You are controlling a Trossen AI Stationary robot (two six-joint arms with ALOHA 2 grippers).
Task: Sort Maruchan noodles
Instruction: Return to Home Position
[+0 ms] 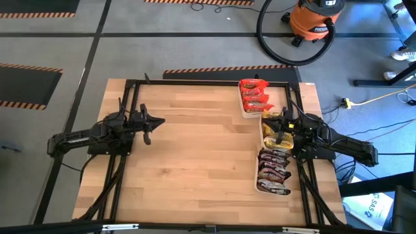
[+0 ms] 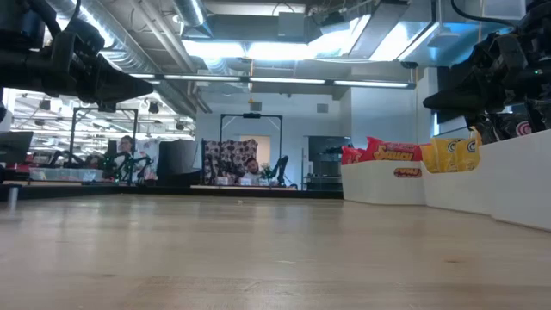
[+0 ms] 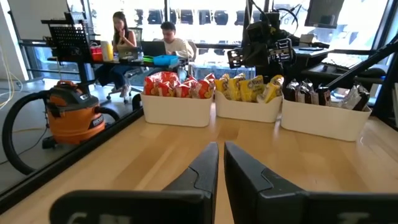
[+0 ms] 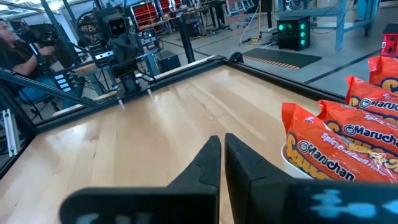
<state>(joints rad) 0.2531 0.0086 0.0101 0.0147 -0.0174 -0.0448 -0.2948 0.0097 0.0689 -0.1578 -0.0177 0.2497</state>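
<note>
Wooden table [image 1: 195, 162], 3 white bins [image 3: 177, 111] in a column along its right side. Maruchan noodles [image 1: 253, 96] fill them: red packets at one end, yellow packets [image 1: 272, 123] in the middle, dark brown packets [image 1: 273, 170] at the other end. All stand on edge, long axes across the bins. I read the right gripper [image 4: 221, 138] above the yellow packets, fingers nearly touching, empty. Left gripper [image 3: 221, 146] waits well apart, fingers likewise pinched, pointing at the bins.

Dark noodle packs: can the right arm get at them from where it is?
Probably yes: dark packs lie uncovered in their bin beside the right gripper, nothing on top.
</note>
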